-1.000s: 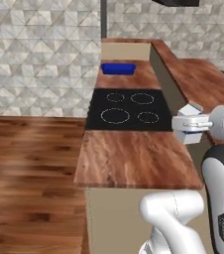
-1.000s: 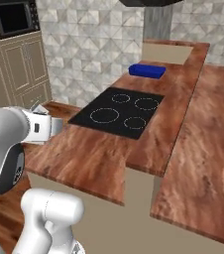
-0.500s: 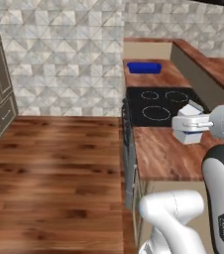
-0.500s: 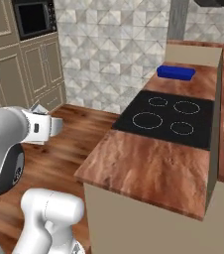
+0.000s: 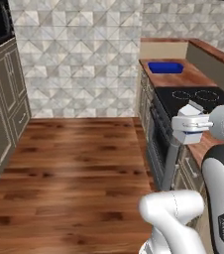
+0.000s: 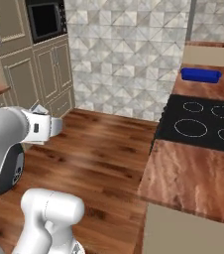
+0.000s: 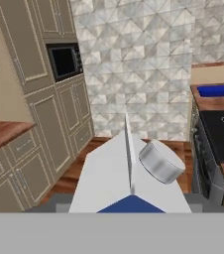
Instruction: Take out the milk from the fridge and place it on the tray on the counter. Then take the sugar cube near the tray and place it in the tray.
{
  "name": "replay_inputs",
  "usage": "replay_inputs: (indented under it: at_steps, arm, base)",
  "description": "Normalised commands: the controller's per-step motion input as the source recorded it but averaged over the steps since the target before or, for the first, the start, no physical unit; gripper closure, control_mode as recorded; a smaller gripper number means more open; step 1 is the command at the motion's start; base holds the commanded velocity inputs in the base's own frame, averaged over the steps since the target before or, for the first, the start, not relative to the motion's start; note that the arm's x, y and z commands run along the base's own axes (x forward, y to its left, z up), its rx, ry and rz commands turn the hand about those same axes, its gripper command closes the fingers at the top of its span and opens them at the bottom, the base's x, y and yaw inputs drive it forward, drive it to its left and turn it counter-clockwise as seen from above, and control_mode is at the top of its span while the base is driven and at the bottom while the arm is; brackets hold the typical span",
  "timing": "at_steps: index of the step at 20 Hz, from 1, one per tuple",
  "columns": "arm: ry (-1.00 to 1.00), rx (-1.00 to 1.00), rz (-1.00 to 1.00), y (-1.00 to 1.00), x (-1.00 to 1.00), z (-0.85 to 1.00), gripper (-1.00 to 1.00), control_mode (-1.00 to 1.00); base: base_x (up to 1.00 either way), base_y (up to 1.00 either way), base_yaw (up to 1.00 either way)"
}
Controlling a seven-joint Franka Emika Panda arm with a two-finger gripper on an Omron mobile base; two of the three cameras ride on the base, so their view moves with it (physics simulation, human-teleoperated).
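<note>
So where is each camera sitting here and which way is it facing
Left base view: behind the arm's left, facing the wood floor and counter; the hand carries the milk.
Right base view: behind its right, facing the stovetop; arm at lower left.
Hand view: on the hand, looking over the milk toward wall cabinets.
All share the blue tray and tiled wall.

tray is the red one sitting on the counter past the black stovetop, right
Not quite: the tray is blue, not red. It does sit on the counter past the black stovetop, as the left base view shows.
</note>
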Motion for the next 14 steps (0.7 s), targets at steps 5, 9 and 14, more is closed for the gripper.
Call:
replay_inputs:
  at_steps: [5,9,14]
  arm:
    - [0.0,0.0,0.0,0.0,0.0,0.0,1.0,1.0]
    - [0.0,0.0,0.0,0.0,0.0,0.0,1.0,1.0]
    - [0.0,0.0,0.0,0.0,0.0,0.0,1.0,1.0]
  base:
    - [0.81,0.98,-0.31]
    - [0.9,0.92,-0.57]
    - [0.51,0.62,-0.76]
